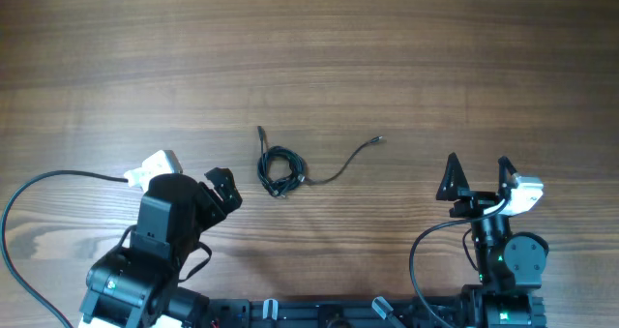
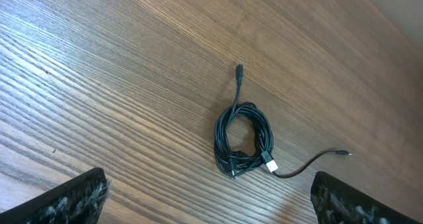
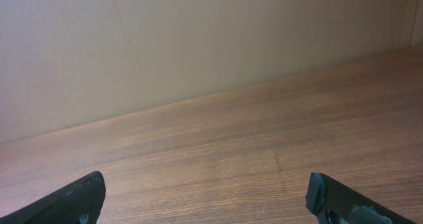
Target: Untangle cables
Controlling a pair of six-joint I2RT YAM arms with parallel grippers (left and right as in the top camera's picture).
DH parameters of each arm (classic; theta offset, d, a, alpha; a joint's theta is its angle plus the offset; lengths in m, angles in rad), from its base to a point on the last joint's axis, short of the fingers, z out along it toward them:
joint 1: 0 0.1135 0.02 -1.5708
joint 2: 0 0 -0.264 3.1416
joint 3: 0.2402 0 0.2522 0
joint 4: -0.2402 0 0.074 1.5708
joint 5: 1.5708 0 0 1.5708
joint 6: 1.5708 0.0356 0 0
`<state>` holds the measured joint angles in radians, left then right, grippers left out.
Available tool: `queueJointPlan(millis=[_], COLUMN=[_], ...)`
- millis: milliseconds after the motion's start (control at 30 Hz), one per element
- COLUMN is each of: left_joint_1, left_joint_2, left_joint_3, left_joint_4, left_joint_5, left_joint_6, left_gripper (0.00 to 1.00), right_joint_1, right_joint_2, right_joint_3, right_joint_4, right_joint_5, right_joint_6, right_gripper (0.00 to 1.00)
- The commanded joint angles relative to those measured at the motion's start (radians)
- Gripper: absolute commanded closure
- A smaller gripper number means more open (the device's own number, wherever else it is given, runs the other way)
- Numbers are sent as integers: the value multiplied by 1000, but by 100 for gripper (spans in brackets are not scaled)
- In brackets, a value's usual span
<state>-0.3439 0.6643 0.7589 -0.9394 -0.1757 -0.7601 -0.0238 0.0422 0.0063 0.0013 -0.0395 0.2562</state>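
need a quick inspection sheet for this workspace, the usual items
surface: wooden table, no marks seen
job's things: cable bundle coiled mid-table, one loose strand trailing right
clutter: nothing seen
grippers: left gripper open, empty, left of the bundle, not touching; right gripper open, empty
cables: black arm lead looping at left
surroundings: plain wall beyond the table

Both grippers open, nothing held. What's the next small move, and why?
Probably ease the left gripper forward and down onto the coil of cables: it lies just ahead, untouched, and the jaws are open. The right gripper sits farther off.
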Motion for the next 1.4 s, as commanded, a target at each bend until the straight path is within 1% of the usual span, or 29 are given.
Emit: queueJointPlan(millis=[0, 33, 67, 300, 367, 500, 600, 667, 733, 867, 933, 1067, 1367], left_joint_1=[8, 8, 8, 9, 9, 8, 8, 8, 8, 8, 8, 8, 8], left_joint_2=[14, 17, 20, 25, 25, 38, 93, 171, 232, 384, 432, 469, 477], left_joint_3=[-9, -9, -9, -9, -9, -9, -9, -9, -9, -9, -9, -9, -9], left_joint_4=[-2, -2, -11, -21, 16, 123, 140, 150, 174, 273, 311, 344, 348], left_joint_5=[-20, -20, -20, -20, -3, 82, 82, 82, 101, 171, 187, 187, 187], left_joint_6=[20, 20, 20, 20, 19, 19, -4, -60, -59, -59, -60, -60, -60], left_gripper=[0, 2, 0, 0, 0, 0, 0, 0, 0, 0, 0, 0, 0], right_joint_1=[4, 4, 4, 4, 4, 4, 4, 4, 4, 4, 4, 4, 4], right_joint_2=[0, 0, 0, 0, 0, 0, 0, 0, 0, 0, 0, 0, 0], right_joint_3=[-1, -1, -1, -1, -1, -1, -1, -1, -1, -1, -1, -1, -1], right_joint_4=[5, 5, 5, 5, 5, 5, 5, 5, 5, 5, 5, 5, 5], right_joint_5=[17, 17, 17, 17, 17, 17, 17, 17, 17, 17, 17, 17, 17], right_joint_6=[-18, -18, -17, -18, -18, -18, -18, -18, -17, -18, -18, -18, -18], right_gripper=[0, 0, 0, 0, 0, 0, 0, 0, 0, 0, 0, 0, 0])
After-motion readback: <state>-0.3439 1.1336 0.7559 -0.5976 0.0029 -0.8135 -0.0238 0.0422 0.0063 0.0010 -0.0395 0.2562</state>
